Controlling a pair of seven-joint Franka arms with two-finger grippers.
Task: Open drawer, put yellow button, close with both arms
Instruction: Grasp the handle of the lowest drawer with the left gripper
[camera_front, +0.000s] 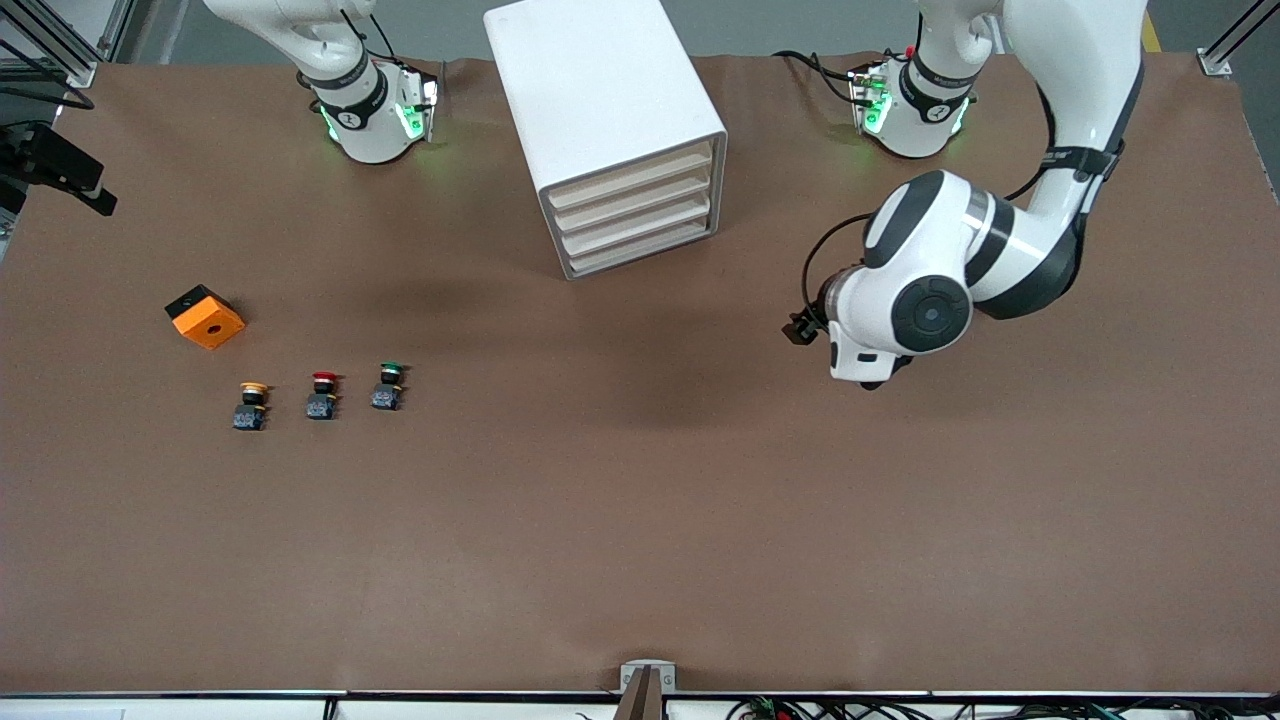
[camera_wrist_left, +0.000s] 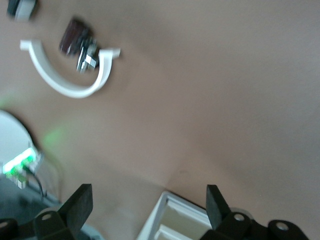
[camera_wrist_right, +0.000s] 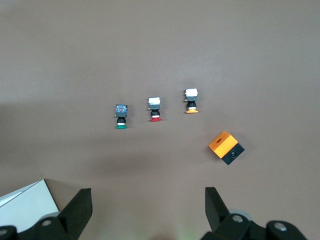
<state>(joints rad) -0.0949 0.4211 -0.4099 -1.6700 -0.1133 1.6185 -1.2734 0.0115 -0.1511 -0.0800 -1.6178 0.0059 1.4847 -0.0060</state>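
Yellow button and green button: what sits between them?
The red button sits between the yellow button and the green button, all in one row. The front view and the right wrist view both show it.

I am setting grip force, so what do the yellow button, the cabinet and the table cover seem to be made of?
The yellow button: probably hard plastic, with a glossy yellow-orange cap on a dark body. The cabinet: smooth matte white shell, plastic or painted metal, I cannot tell which; its drawer fronts look beige and matte. The table cover: brown, dull and finely textured, like felt or paper.
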